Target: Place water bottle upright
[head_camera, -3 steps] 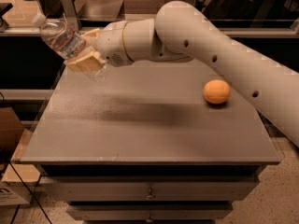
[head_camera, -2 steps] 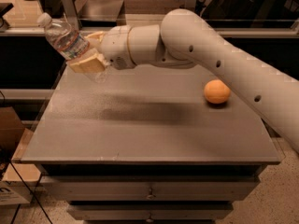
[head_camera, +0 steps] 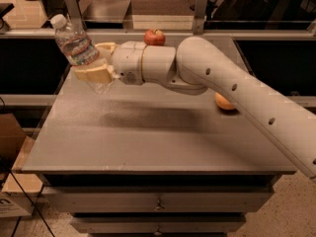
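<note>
Carrying phase: the gripper (head_camera: 96, 60) is clamped on the water bottle (head_camera: 74, 42), which tilts cap-up above the far-left corner of the desk (head_camera: 148, 137). Next it likely needs straightening, then lowering before release.

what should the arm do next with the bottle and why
Probably turn the wrist until the bottle stands straight. The gripper holds it tilted above the table, cap leaning away from the arm, so lowering it now would likely tip it over.
</note>
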Motion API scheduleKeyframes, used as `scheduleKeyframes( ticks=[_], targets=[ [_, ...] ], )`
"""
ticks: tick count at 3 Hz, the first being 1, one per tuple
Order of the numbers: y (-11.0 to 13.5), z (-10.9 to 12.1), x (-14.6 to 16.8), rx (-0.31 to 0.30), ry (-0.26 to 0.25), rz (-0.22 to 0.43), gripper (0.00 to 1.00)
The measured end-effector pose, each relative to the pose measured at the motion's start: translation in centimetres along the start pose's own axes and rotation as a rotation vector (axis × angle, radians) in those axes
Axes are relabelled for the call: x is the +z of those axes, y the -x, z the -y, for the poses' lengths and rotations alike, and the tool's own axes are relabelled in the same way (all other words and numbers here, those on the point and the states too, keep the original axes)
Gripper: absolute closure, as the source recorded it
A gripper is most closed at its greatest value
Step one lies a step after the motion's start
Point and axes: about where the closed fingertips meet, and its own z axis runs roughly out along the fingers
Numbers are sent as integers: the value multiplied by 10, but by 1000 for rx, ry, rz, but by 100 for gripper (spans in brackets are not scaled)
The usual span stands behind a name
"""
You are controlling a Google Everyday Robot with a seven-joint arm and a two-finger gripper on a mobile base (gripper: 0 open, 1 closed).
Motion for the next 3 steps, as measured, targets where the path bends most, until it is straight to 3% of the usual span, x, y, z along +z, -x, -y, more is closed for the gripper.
scheduleKeyframes(
  ticks=[3],
  targets=[
    [-27, -21, 7, 108, -3, 92, 100]
  ],
)
